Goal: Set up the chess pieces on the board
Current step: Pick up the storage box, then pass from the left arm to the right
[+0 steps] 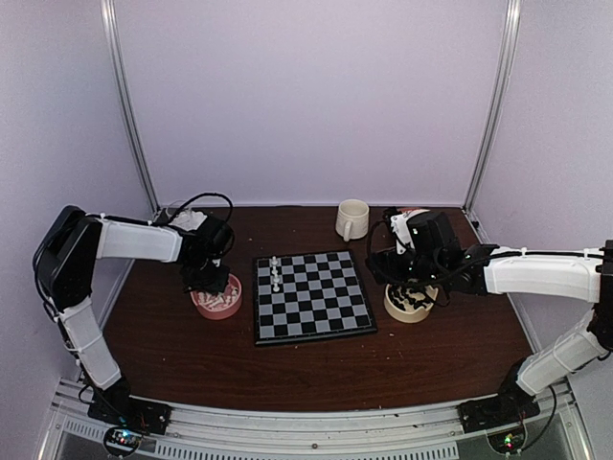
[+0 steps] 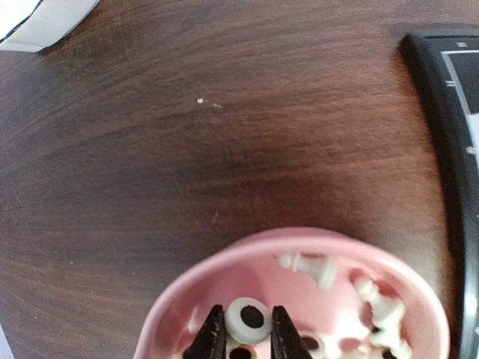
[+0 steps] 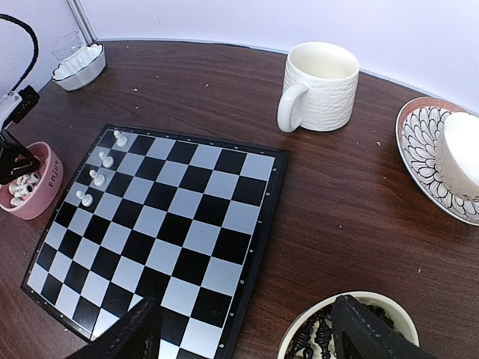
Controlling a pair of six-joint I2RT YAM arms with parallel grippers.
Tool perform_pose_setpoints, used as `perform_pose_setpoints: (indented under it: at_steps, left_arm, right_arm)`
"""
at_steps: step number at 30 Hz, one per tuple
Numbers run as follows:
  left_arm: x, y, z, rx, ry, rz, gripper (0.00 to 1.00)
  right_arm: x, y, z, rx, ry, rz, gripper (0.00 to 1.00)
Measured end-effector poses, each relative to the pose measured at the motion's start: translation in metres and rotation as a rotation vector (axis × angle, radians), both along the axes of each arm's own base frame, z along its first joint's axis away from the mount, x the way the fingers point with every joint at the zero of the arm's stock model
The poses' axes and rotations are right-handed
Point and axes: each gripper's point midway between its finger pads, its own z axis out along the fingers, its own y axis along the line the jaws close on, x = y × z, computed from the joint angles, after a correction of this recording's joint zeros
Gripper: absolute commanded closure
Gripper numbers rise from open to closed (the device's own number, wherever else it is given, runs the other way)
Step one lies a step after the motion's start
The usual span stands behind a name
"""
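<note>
The board [image 1: 311, 295] lies mid-table with several white chess pieces [image 3: 99, 178] in a column along its left side. More white chess pieces lie in a pink bowl [image 2: 224, 262] left of the board. My left gripper [image 2: 249, 336] reaches down into that bowl, its fingers [image 2: 212, 336] pressed against both sides of a white piece's round base [image 2: 249, 320]. My right gripper [image 3: 243, 314] hangs wide open over the board's right edge and a cream bowl [image 3: 299, 325] of black chess pieces, with nothing between its fingers.
A cream mug [image 3: 318, 86] stands behind the board. A patterned plate [image 3: 426, 149] with a white bowl sits at the back right. A small white dish [image 3: 78, 66] is at the back left corner. Tent walls and poles close in the table.
</note>
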Motion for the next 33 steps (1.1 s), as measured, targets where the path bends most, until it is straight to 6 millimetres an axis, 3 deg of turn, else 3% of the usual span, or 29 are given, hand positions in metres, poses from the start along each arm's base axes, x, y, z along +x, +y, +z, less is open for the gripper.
perform_pose_setpoints:
  at_steps: [11,17,22,28,33]
  left_arm:
    - [-0.020,-0.027,0.045,-0.282,-0.117,-0.080,0.83]
    - [-0.029,-0.053,0.061,-0.470,-0.136,-0.138,0.82]
    - [-0.039,-0.075,0.070,-0.620,-0.118,-0.178,0.82]
    - [-0.045,-0.093,0.086,-0.757,-0.107,-0.211,0.82]
    - [-0.054,-0.107,0.103,-0.884,-0.102,-0.246,0.81]
  right_arm:
    - [-0.004,0.009,0.003,0.019,-0.005,0.037,0.19]
    - [-0.024,0.049,0.016,0.091,-0.048,0.203,0.19]
    - [-0.045,0.087,0.012,0.135,-0.057,0.350,0.20]
    - [-0.066,0.129,-0.015,0.161,-0.028,0.489,0.22]
    - [-0.066,0.158,-0.033,0.181,0.008,0.531,0.23]
